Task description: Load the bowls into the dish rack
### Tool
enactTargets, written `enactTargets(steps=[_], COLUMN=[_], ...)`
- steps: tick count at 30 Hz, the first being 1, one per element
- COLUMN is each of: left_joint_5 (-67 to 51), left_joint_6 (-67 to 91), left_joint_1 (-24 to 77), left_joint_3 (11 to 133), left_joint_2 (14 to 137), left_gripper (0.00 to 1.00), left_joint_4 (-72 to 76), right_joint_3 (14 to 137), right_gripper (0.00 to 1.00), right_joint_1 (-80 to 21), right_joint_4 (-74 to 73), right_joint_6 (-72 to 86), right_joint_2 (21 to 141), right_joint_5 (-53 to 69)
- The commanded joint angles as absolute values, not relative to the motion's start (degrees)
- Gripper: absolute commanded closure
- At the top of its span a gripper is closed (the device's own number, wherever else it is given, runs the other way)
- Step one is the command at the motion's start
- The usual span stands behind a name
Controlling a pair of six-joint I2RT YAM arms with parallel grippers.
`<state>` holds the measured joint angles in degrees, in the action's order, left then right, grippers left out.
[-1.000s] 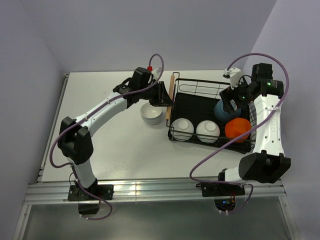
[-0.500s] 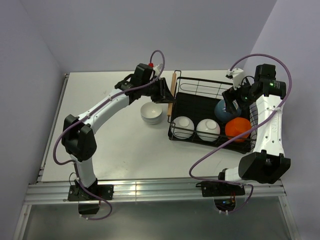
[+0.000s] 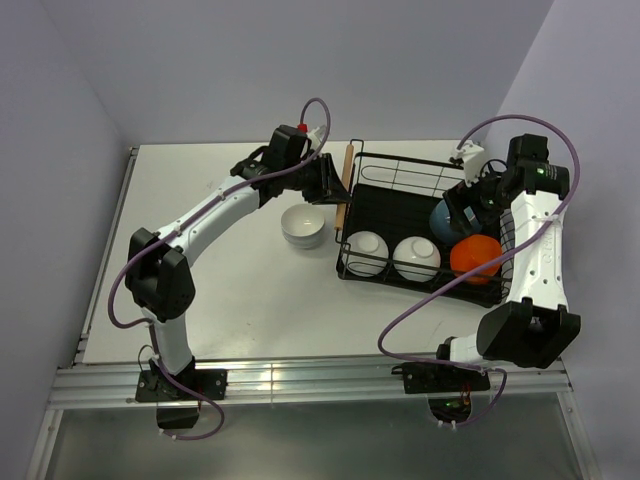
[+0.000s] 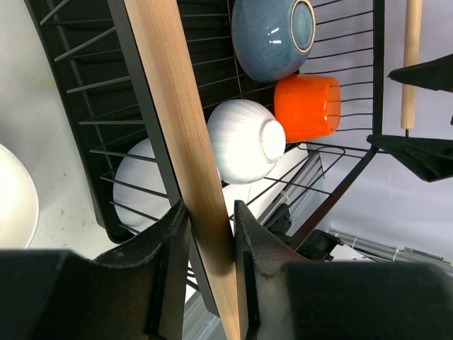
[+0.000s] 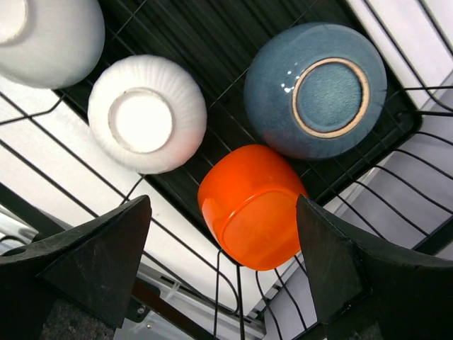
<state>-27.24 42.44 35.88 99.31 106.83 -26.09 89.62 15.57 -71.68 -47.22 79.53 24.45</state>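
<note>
left fingers (image 4: 161,273) clamped on wooden handle (image 4: 185,142) of rack (image 3: 390,205) | right fingers (image 5: 92,262) spread wide above orange bowl (image 5: 249,205) | white bowl (image 3: 303,225) on worktop (image 3: 220,290)

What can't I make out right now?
Top view: the blue bowl, partly covered by the open right gripper.
Left wrist view: the white bowl on the table, cut off by the left edge.
Right wrist view: a racked white bowl, cut off at the top-left corner.
</note>
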Motion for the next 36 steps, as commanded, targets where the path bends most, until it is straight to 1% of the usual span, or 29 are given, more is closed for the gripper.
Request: enactTargets(steps=[1,11,16,26,27,28,29,30,33,34,35,36], left_joint_5=[-29.1,-29.3,-29.1,-29.1,-29.3,-29.5,-30.1,-30.4,-31.3,-31.5,-31.7,-31.7], left_joint_6=[38.8,37.4,36.7,36.7,37.0,37.3,37.4,37.5,37.3,37.0,36.7,36.5], left_joint_1=[35.3,35.4,35.3,35.4,35.3,35.3,35.4,35.4,35.4,35.4,35.4,35.5], left_joint_3=[105.1,105.3,107.6,104.2,103.6,102.2,101.6,101.1,99.0,98.0,97.6,96.7], left_joint_2=[104.4,105.0,106.1,106.8,106.6,106.4,105.9,105.6,104.1,103.6,102.7,102.2], left_gripper=[1.0,1.0,1.0,1.0,0.97,0.92,0.86,0.73,0.56,0.54,0.53,0.52], left_joint_4=[-14.4,-10.3,-10.7,-10.0,-9.8,-9.7,-9.5,-9.5,-9.7,-9.8,-9.8,-10.5], right_joint_3=[88.9,88.6,88.6,88.3,88.5,88.6,88.9,89.0,90.1,91.0,91.2,91.4], right_gripper=[0.1,0.1,0.1,0.1,0.1,0.11,0.11,0.12,0.2,0.26,0.29,0.35], right_joint_1=[15.9,16.0,16.0,16.1,16.1,16.1,16.1,16.1,15.9,15.6,15.5,15.1], right_joint_4=[-72.3,-72.9,-73.0,-73.0,-72.9,-72.8,-72.5,-72.3,-72.2,-72.5,-73.0,-73.1], right_joint_6=[-48.7,-49.0,-49.2,-49.1,-49.1,-49.0,-48.8,-48.7,-47.0,-45.9,-45.4,-44.3], right_joint_2=[77.2,77.1,77.2,77.5,77.5,77.5,77.6,77.7,78.7,79.5,80.1,80.5], right_joint_5=[25.7,26.0,26.0,26.4,26.3,26.3,26.4,26.5,26.9,27.2,27.3,27.2])
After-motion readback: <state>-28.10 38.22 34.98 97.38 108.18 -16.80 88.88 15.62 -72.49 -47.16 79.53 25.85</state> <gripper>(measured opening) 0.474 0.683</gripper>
